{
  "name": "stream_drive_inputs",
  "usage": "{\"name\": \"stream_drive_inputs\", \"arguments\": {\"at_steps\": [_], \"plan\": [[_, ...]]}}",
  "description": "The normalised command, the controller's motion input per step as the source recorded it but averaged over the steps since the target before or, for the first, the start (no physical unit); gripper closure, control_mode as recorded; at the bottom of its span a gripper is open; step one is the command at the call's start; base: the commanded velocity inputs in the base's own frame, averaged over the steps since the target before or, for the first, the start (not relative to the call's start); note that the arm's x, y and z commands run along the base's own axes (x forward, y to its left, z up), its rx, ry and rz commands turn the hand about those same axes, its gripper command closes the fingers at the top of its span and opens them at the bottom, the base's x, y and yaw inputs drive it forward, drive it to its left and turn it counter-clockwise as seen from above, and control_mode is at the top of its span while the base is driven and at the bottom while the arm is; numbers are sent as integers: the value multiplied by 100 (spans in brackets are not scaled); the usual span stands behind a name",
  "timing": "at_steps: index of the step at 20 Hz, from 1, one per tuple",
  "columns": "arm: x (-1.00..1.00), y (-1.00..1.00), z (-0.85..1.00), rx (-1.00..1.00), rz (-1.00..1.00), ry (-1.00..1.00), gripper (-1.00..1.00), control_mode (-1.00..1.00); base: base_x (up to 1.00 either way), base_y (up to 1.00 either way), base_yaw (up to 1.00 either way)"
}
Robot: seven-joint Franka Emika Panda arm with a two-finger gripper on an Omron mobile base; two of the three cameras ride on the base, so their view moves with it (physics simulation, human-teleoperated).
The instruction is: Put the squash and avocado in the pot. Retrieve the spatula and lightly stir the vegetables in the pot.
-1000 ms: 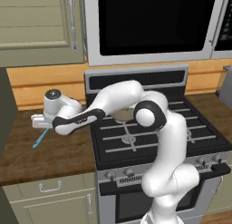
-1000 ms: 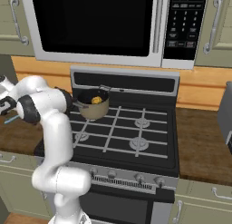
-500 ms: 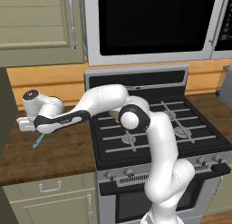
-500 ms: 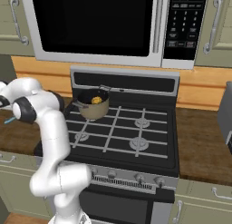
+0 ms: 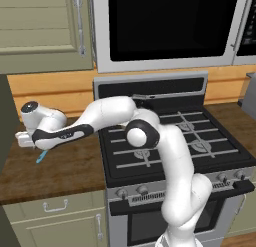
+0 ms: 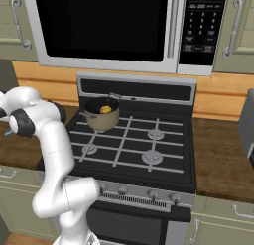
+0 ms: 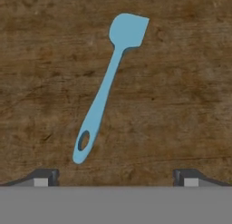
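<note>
The light blue spatula (image 7: 105, 91) lies flat on the brown wooden counter, its blade (image 7: 129, 30) far from me and its holed handle end near my left fingertip (image 7: 43, 177). My gripper (image 7: 115, 178) hangs above it, open, with nothing between its fingers. In the left base view the hand (image 5: 27, 137) hovers over the spatula (image 5: 41, 156) on the counter left of the stove. The tan pot (image 6: 101, 116) stands on the stove's back left burner with the yellow squash (image 6: 105, 109) inside. I cannot make out the avocado in the pot's dark inside.
The black stove (image 5: 170, 146) with its grates is to the right of the counter (image 5: 65, 166). A microwave (image 6: 104, 26) hangs above the stove, and cabinets (image 5: 40, 26) hang above the counter. The arm stretches low across the stove's left side.
The arm has swung farther left over the counter, carrying the hand to above the spatula. The spatula and pot have not moved.
</note>
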Motion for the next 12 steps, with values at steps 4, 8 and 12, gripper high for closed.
{"name": "stream_drive_inputs", "arguments": {"at_steps": [4,8,12], "plan": [[0,0,-8,6,0,3,-100,-100,0,0,0],[0,-2,-16,3,0,5,-100,-100,0,0,0],[0,0,-14,0,-2,11,-100,-100,0,0,0]]}}
